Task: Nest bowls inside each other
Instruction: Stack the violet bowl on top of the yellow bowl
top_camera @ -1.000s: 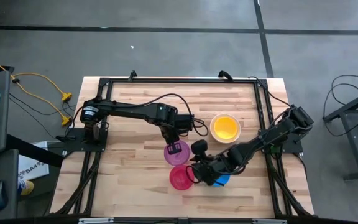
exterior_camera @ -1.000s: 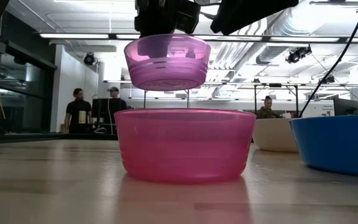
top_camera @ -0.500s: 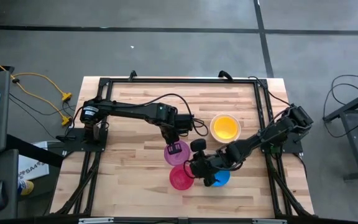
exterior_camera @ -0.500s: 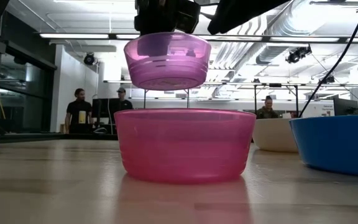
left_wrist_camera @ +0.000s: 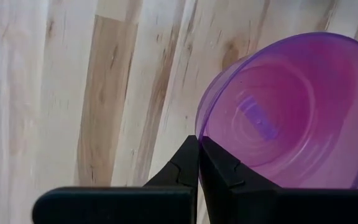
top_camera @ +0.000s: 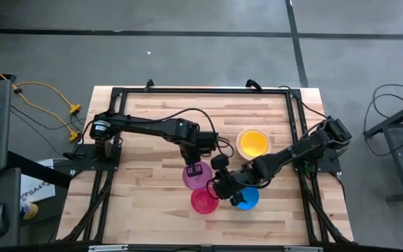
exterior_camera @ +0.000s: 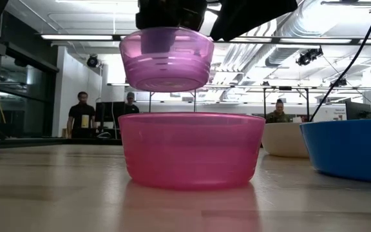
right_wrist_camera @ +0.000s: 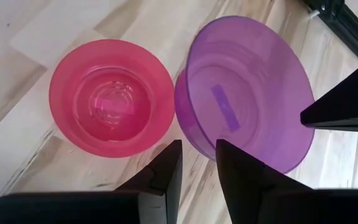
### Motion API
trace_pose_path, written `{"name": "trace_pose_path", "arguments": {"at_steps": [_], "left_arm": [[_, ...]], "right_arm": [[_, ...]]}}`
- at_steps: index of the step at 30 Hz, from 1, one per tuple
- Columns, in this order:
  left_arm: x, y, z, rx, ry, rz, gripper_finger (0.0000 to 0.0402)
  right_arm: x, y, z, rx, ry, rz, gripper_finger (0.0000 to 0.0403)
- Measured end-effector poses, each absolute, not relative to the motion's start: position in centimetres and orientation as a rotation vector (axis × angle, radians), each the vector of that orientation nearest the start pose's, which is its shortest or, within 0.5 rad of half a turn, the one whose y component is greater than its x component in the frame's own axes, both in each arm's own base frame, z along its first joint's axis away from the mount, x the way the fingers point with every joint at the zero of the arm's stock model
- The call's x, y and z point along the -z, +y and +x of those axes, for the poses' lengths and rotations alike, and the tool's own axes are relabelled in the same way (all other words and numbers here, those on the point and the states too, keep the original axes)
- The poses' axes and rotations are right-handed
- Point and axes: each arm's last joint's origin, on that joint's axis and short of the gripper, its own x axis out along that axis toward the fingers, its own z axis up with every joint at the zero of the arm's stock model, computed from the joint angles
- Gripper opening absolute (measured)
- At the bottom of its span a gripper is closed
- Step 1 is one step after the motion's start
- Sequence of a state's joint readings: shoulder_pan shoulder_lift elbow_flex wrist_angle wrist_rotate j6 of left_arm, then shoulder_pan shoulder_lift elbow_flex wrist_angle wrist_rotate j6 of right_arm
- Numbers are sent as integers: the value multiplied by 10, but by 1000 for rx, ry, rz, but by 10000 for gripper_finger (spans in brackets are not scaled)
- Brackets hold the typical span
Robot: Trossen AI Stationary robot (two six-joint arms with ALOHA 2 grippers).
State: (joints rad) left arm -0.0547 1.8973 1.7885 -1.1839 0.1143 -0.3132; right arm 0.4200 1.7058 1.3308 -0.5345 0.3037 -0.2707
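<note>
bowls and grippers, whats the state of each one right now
purple bowl: lifted, held at its rim
pink-red bowl: upright on table, empty
blue bowl: on table
yellow bowl: nested in white bowl
left gripper: shut on purple bowl
right gripper: open, empty

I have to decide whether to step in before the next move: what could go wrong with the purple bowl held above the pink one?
1. The left gripper pinches only the purple bowl's rim, so it could slip or tilt.
2. It hangs off-centre over the pink bowl; lowered here, rims may clash.
3. The right gripper is open close beside both bowls; the arms may collide.
</note>
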Motion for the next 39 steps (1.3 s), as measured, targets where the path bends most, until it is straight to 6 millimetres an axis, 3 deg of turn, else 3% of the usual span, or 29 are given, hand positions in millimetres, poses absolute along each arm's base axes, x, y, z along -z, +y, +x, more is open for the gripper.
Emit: {"name": "trace_pose_path", "arguments": {"at_steps": [5, 12, 20, 39], "left_arm": [[-294, -26, 380, -54, 1305, -294, 0], [-295, -27, 385, -43, 1254, -309, 0], [-296, -27, 386, -26, 1252, -297, 0], [-297, -29, 388, 44, 1228, -309, 0]], "right_arm": [[-256, 138, 337, -243, 833, -573, 91], [-259, 135, 343, -146, 795, -414, 91], [-257, 135, 342, -260, 827, -372, 91], [-260, 132, 342, -339, 819, -384, 91]]}}
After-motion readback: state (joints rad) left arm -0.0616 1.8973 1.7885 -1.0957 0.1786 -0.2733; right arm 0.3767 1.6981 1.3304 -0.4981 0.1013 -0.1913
